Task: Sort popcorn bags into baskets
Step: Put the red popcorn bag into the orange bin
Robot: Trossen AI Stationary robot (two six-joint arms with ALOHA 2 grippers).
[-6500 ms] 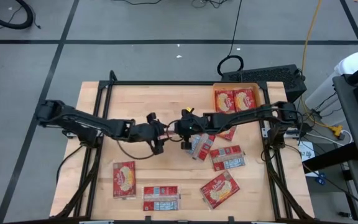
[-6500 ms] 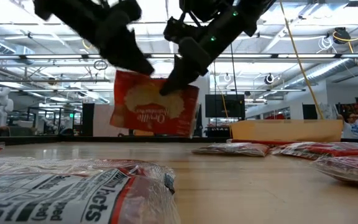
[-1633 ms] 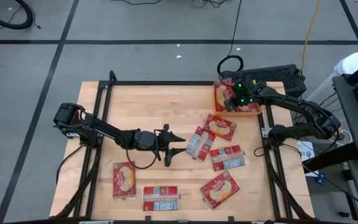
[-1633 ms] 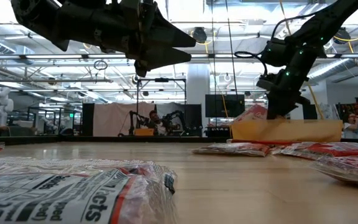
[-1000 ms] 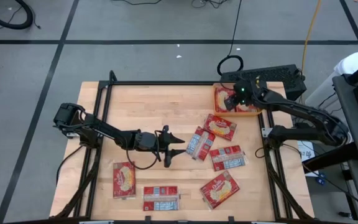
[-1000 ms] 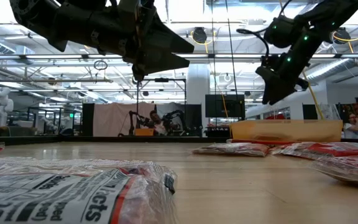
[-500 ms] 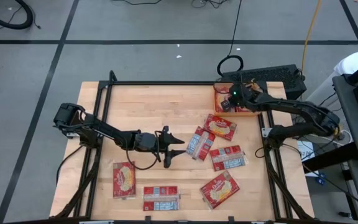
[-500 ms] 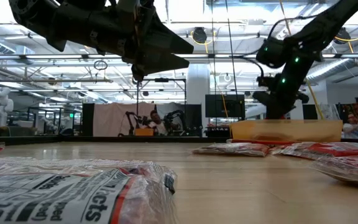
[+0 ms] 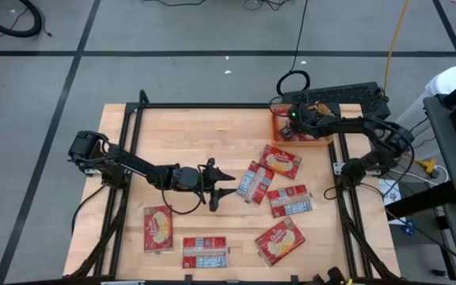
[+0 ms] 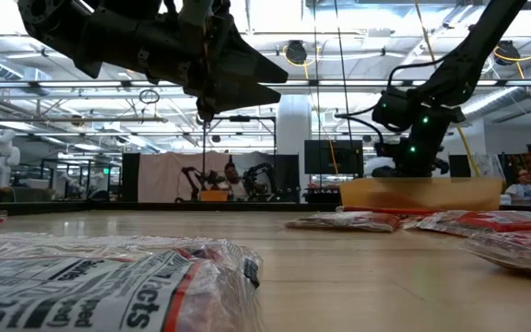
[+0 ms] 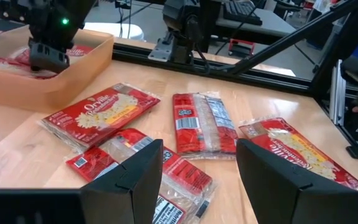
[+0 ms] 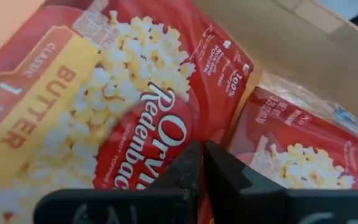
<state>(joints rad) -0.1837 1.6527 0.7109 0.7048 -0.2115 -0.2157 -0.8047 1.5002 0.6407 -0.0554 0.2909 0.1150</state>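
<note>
Several red popcorn bags lie flat on the wooden table, among them one (image 9: 279, 161) near the basket and one (image 9: 251, 182) at the middle. The orange basket (image 9: 309, 145) stands at the far right with two bags (image 12: 123, 112) (image 12: 297, 149) lying in it. My right gripper (image 12: 201, 152) is shut and reaches down into the basket's left half (image 9: 285, 129). My left gripper (image 9: 226, 190) hovers open above the table's middle; its fingers (image 11: 129, 180) point toward a bag (image 11: 166, 171) without touching it. My right gripper sets its shut fingertips (image 12: 188, 158) on the picture face (image 12: 166, 134) of the left bag in the basket, close to the edge that borders the second bag. The fingers slant down from the right. The bag lies flat on the basket's floor.
More bags lie toward the near edge (image 9: 157, 228) (image 9: 205, 252) (image 9: 279, 241) (image 9: 290, 200). A black frame (image 9: 212, 105) runs around the table. A power strip and cables (image 9: 331, 95) sit behind the basket. The table's far left is bare wood.
My right gripper has come down from above the table's middle into the basket, shifting far toward the table's right edge and tipping more steeply downward. The left arm has shifted a little.
</note>
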